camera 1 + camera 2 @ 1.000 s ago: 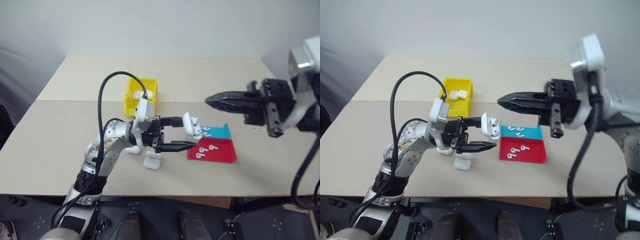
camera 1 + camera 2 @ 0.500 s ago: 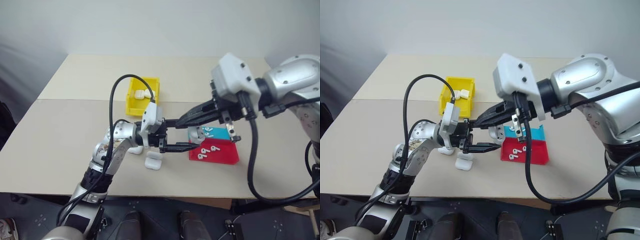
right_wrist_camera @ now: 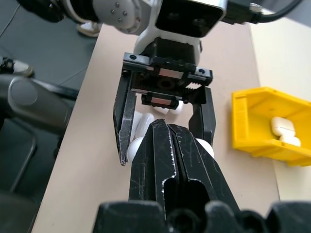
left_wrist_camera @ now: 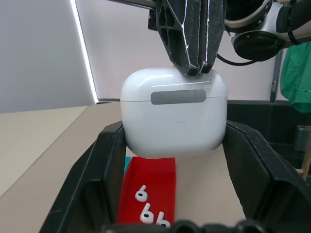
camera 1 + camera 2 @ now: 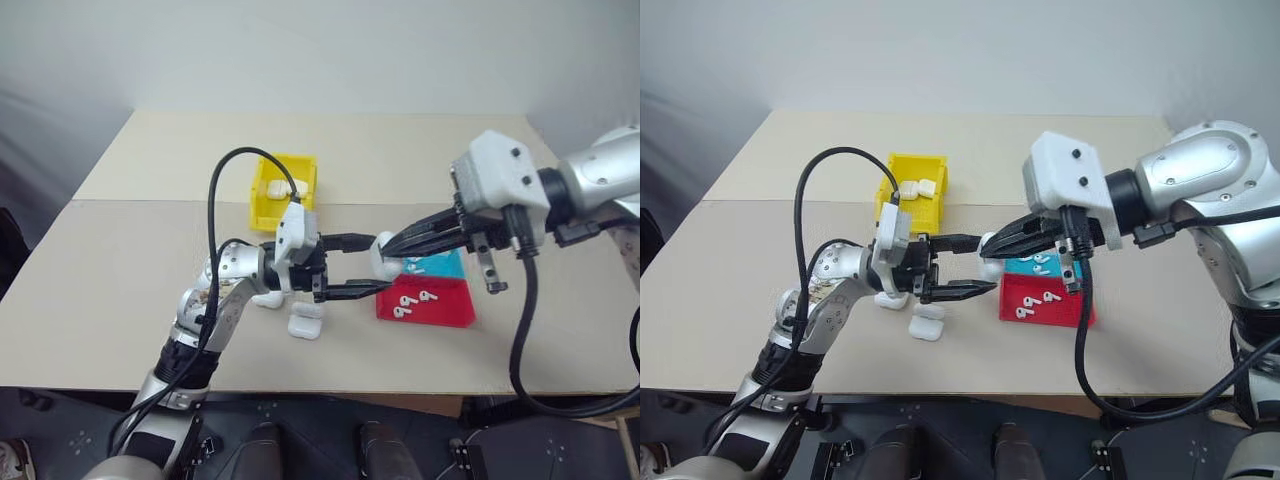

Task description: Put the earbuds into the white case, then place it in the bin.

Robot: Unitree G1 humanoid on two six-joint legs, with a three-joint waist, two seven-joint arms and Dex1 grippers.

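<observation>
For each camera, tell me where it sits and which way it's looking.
Head views: look forward and down on the table, both arms, left gripper holding the white case.
Left wrist: along its fingers at that case.
Right wrist: along the shut right gripper toward the case.
Shared: case, both grippers.

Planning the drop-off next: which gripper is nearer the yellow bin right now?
Left. The left gripper, shut on the white case, sits just in front of the yellow bin, to its right. The shut right gripper touches the case's lid from farther right.
</observation>
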